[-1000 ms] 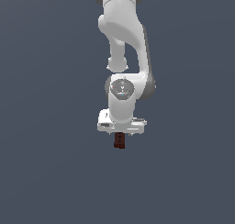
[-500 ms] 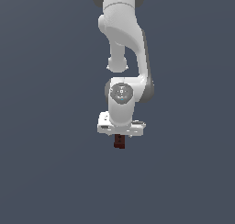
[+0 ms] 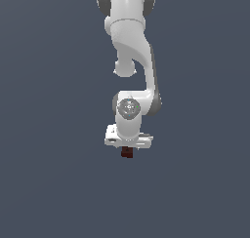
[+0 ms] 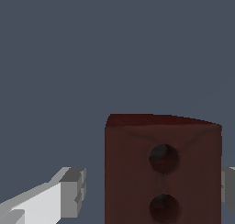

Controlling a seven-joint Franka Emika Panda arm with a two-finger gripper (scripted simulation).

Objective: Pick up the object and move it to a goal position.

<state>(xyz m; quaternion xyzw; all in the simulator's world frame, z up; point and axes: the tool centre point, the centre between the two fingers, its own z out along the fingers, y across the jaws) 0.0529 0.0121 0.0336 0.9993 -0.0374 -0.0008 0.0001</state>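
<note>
The object [image 3: 127, 153] is a small dark reddish-brown block, and only its lower part shows beneath the white hand in the exterior view. In the wrist view the object [image 4: 160, 168] fills the space close ahead, with two dark dots on the face toward the camera. My gripper [image 3: 127, 149] is open and straddles the block. One finger [image 4: 69, 193] stands off the block with a clear gap. The other finger [image 4: 228, 186] sits right beside the block's opposite edge. No goal marker shows in either view.
The white arm [image 3: 131, 61] comes down from the top of the exterior view to the hand [image 3: 128, 137]. A plain dark grey-blue surface surrounds everything, with no other objects in view.
The hand has come down over the block, which stayed where it was. Less of the block now shows below the hand.
</note>
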